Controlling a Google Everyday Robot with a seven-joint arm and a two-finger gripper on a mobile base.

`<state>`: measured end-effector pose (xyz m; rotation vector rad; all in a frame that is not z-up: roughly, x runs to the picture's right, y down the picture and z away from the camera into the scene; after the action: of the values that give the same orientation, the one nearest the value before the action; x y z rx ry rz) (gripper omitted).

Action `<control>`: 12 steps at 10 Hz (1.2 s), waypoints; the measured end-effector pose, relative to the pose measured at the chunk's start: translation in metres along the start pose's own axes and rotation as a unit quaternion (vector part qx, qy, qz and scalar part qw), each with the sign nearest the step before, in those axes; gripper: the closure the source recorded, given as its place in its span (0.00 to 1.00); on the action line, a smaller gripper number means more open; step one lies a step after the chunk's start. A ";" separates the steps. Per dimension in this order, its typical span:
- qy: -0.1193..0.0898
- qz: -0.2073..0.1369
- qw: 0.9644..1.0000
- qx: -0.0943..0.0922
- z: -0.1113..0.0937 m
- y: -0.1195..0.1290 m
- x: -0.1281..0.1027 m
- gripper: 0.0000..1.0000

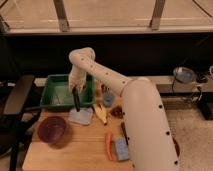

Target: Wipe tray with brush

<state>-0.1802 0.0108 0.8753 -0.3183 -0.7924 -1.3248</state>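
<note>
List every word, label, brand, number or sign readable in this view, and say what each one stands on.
None: no text can be read anywhere in this view.
The tray, the purple bowl, the carrot and the white arm show no legible marks.
The gripper, shut on the brush, hangs over the tray's front right part; no lettering shows on either.

1. Looks like a robot lab: wooden table [82, 145], dark office chair [19, 102], glazed partition [110, 15] behind.
2. Robot arm [142, 117] at the table; gripper [76, 93] over green tray [56, 95] front edge, clamping black brush [76, 103].
</note>
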 end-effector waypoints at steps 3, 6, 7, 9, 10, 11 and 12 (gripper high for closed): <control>-0.016 -0.024 1.000 0.008 0.020 -0.011 0.013 1.00; -0.039 -0.058 0.998 0.008 0.039 -0.028 0.013 1.00; -0.045 -0.066 0.997 0.009 0.044 -0.033 0.010 1.00; -0.064 -0.069 0.996 0.003 0.051 -0.028 -0.008 1.00; -0.072 -0.066 0.995 -0.002 0.052 -0.024 -0.017 1.00; -0.077 -0.057 0.995 -0.008 0.050 -0.016 -0.021 1.00; -0.079 -0.045 0.996 -0.017 0.045 -0.002 -0.022 1.00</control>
<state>-0.1973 0.0544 0.8916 -0.4230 -0.9254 -1.4114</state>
